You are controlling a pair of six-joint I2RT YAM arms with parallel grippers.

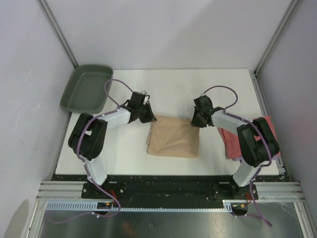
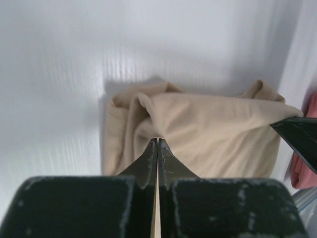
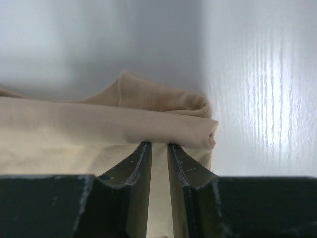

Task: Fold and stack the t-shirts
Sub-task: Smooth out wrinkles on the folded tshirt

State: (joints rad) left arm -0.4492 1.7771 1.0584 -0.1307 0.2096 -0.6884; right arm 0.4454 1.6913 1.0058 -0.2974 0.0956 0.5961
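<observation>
A tan t-shirt, folded to a rough rectangle, lies mid-table between the arms. My left gripper is at its far left corner. In the left wrist view its jaws are pressed together, pinching a gather of tan cloth. My right gripper is at the far right corner. Its jaws stand a narrow gap apart, tips against the shirt's rolled edge, which hides whether they pinch it. A coral-red t-shirt lies at the right, partly under the right arm.
A dark green tray sits at the table's far left corner. Frame posts and white walls close in the back and both sides. The coral-red shirt's edge shows beside a dark finger of the right gripper.
</observation>
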